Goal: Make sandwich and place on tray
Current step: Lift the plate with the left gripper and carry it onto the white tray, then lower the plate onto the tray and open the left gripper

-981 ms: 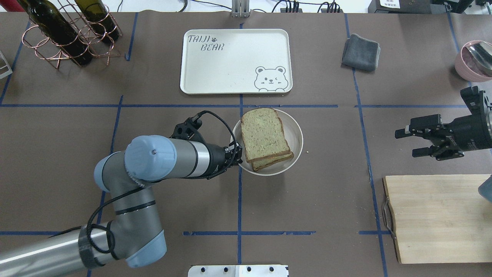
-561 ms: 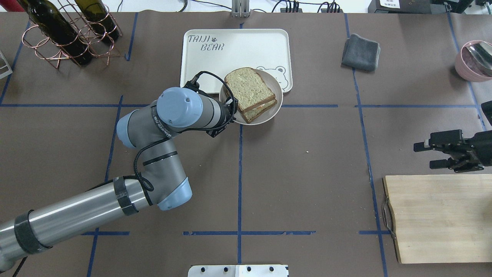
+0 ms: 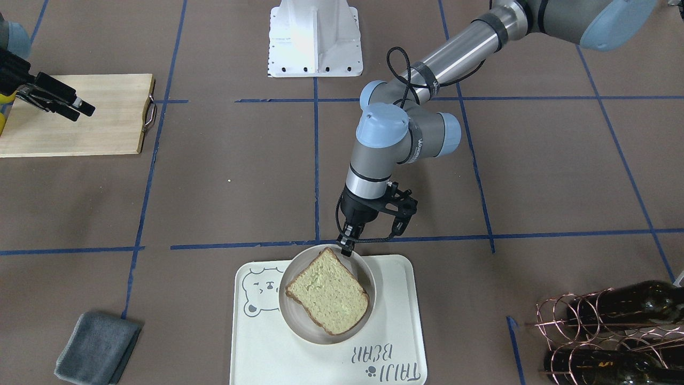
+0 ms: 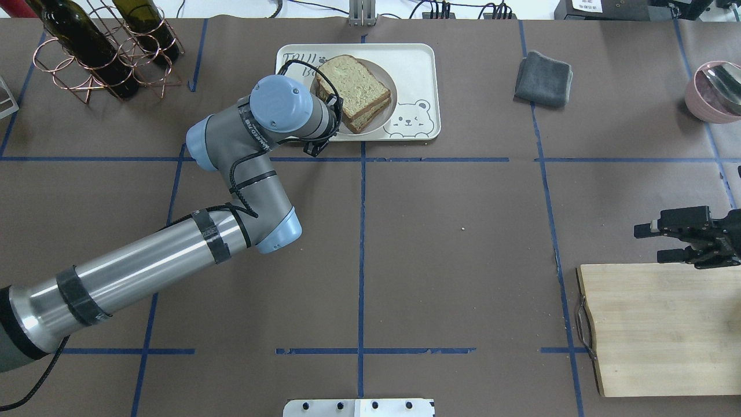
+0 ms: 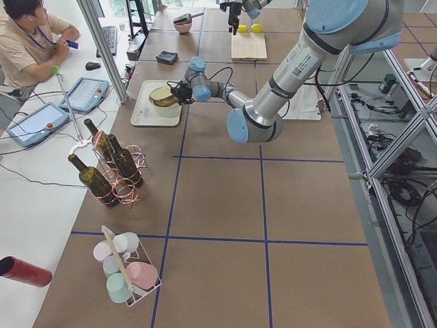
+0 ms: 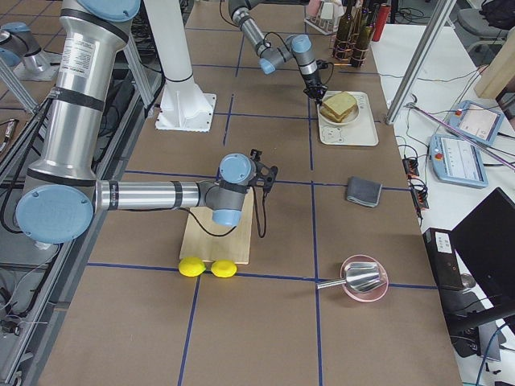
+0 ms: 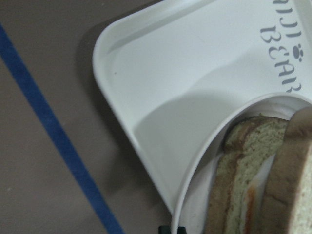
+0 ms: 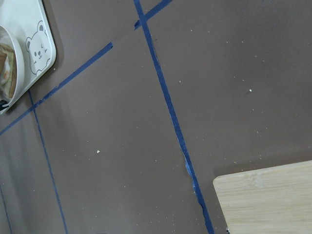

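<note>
The sandwich (image 4: 352,91), two tan-green slices with dark crusts, lies on a small round white plate (image 4: 389,110). A white egg layer shows between the slices in the left wrist view (image 7: 257,187). My left gripper (image 3: 347,247) is shut on the plate's near rim (image 7: 204,161) and holds it over the middle of the cream bear tray (image 4: 414,63). I cannot tell whether the plate touches the tray. My right gripper (image 4: 648,240) is open and empty, just beyond the cutting board's far left corner.
A pale wooden cutting board (image 4: 660,330) lies at the near right, with two lemons (image 6: 205,268) beside it. A grey cloth (image 4: 543,70) lies right of the tray. A pink bowl with a spoon (image 4: 715,92) is far right. A copper bottle rack (image 4: 98,46) stands far left.
My left arm has carried the plate with the sandwich from the table's middle away from me to over the tray. My right gripper has drawn back right, toward the cutting board.
</note>
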Tool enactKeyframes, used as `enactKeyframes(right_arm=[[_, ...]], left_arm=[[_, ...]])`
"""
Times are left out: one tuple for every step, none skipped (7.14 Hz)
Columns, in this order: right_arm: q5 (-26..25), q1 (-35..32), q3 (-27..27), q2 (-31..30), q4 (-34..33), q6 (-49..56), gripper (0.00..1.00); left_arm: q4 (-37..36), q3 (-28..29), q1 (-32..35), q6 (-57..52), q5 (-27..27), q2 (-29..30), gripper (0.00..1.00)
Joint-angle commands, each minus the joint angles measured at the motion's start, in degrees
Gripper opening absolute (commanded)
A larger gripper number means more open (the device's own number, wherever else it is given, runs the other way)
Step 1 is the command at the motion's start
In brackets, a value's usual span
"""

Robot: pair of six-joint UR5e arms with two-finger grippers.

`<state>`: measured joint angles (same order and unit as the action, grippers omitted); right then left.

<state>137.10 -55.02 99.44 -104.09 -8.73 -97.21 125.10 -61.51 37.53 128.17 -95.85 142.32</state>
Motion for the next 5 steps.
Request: enactKeyframes(right_arm=[[0.0,0.0,0.1,-0.1,0.0,0.0,1.0],[-0.1,0.1,-0.1,0.0,0.0,0.0,1.0],[-0.1,0.1,-0.1,0.0,0.0,0.0,1.0],[-0.2,0.2,-0.4,0.0,0.0,0.0,1.0],[-0.3,0.2,-0.6,0.1,0.0,0.0,1.0]], left_arm=[[5.2,8.0,1.3,-0.2,0.0,3.9,0.0],[6.9,9.7,1.3,-0.4,0.0,4.6,0.0],[6.9,9.8,1.3,-1.5,0.0,4.5,0.06],[7.0,9.8,1.4,-5.6,-0.2,4.5,0.41],[7.0,9.2,1.5,-8.0,-0.4,4.5,0.47]])
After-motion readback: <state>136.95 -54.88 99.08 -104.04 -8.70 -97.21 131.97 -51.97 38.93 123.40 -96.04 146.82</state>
